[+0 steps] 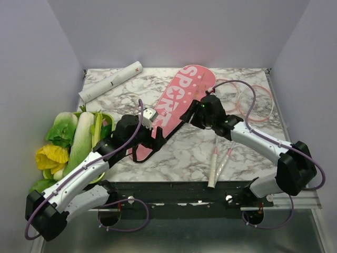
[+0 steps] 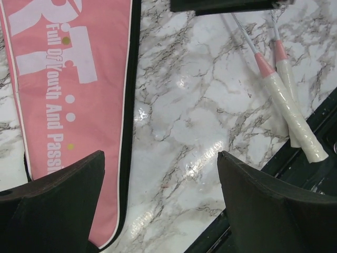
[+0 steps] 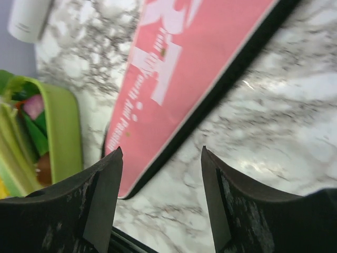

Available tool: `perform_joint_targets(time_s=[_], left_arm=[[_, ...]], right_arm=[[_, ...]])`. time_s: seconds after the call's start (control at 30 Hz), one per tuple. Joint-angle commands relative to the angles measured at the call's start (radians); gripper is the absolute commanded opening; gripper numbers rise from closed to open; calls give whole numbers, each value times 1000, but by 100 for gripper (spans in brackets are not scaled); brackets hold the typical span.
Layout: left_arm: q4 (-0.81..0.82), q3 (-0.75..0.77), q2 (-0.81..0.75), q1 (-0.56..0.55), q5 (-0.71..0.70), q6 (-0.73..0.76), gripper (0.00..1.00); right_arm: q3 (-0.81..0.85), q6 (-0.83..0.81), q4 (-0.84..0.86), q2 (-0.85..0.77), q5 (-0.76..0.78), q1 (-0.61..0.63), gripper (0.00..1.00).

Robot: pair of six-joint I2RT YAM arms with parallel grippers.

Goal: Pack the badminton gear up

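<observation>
Green tray point(image 3: 67, 132) beside pink cover point(image 3: 195, 58)

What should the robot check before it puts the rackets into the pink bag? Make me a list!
1. Left jaws open and empty: ok.
2. Right jaws open and empty: ok.
3. Pink SPORT cover lies flat on the marble table: ok.
4. Cover's zip is open for the rackets: cannot tell.
5. Two rackets lie apart from the cover, handles side by side near the front edge: ok.
6. Shuttlecocks found: cannot tell, none in view.
</observation>
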Motion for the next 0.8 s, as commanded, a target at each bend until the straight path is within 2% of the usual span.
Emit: perform_joint_targets(time_s=[0.0,0.1,0.17,0.5,0.77], left_arm=[[-47,100,65,-7,-82,45,93],[-133,154,160,-7,-233,140,93],[-133,167,213,-5,-273,166,93],[-108,190,468,-54,-342,274,91],[-84,220,612,-114,-482,300,86]], right_arm=[[-52,-96,-257,-111,127,-4,70],[-103,-142,-260,-185,121,-4,70],[-118,-174,-270,-208,102,-4,70],[-112,-236,-339,-254,105,-4,70],[-150,-241,-316,-282,67,-4,70]])
